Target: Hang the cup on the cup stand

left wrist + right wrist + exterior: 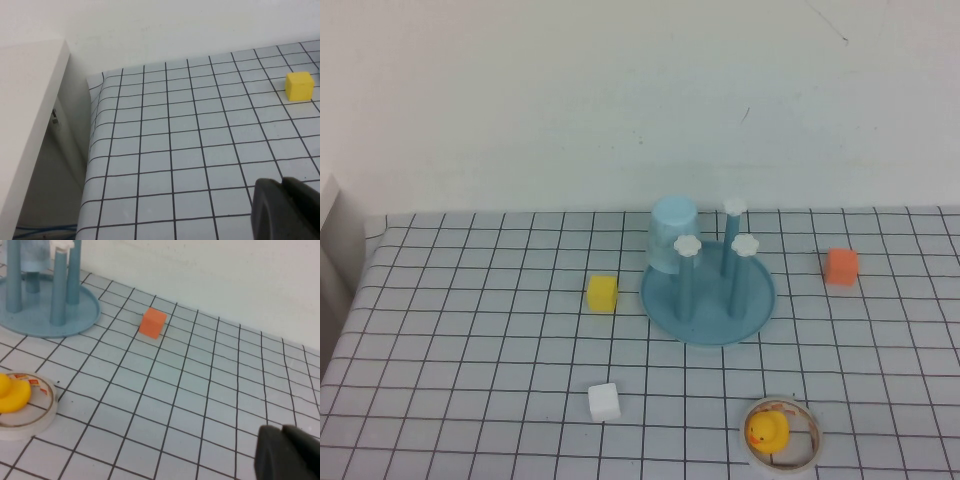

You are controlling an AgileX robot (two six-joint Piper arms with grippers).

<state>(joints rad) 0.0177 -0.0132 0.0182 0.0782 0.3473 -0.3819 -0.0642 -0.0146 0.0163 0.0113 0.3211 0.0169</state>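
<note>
The cup [672,233] is seen inverted on the far-left peg of the cup stand [708,297], mouth down and closed bottom up, so that its long axis stands upright along the peg. It is slightly tapered, narrower at the top. The stand's round blue dish rests on the gridded tabletop [470,350] near the middle, toward the far side, and three uncovered pegs with white flower caps rise upright from it.

A yellow cube [602,293] lies just left of the stand, an orange cube [841,266] is placed to its right, and a white cube [604,401] sits nearer the robot. A yellow duck [767,431] is set inside a tape ring [782,435] at the near edge; a small red-and-white label is visible on the ring in the right wrist view, but its writing cannot be read.

The left claw [286,210] is held short of the tabletop's near edge, closed and empty. The right claw [289,454] is held short of the near edge, likewise closed with nothing in it.
</note>
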